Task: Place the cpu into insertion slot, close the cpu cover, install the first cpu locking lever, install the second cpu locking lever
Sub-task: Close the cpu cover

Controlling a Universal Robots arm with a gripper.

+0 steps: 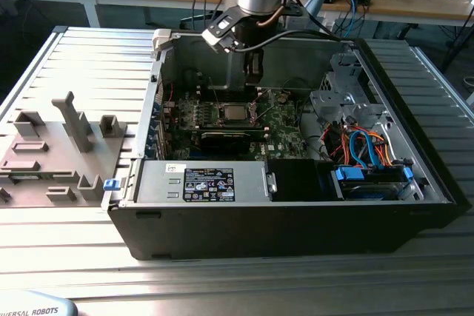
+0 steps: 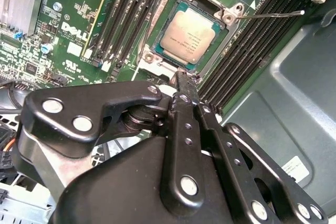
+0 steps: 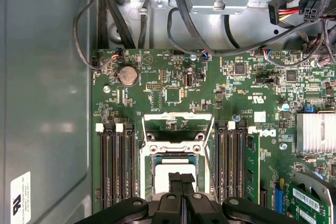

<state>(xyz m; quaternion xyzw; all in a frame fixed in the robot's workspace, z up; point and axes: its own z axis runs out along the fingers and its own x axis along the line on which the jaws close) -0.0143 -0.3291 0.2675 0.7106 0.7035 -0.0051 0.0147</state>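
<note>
The cpu, a square chip with a dull metal top, lies flat in the insertion slot on the green board; the exterior view shows the cpu mid-board. The cpu cover, a thin silvery frame, stands open beside the slot. One thin wire locking lever sticks out unlatched beside the socket. My gripper hovers just above the socket's edge with its two black fingers pressed together and nothing between them. In the first wrist view the gripper partly hides the chip.
Long memory slots flank the socket on both sides. The open black case walls in the board, with a labelled power unit in front and a drive bay with blue cables. Grey fixtures stand at the exterior view's left.
</note>
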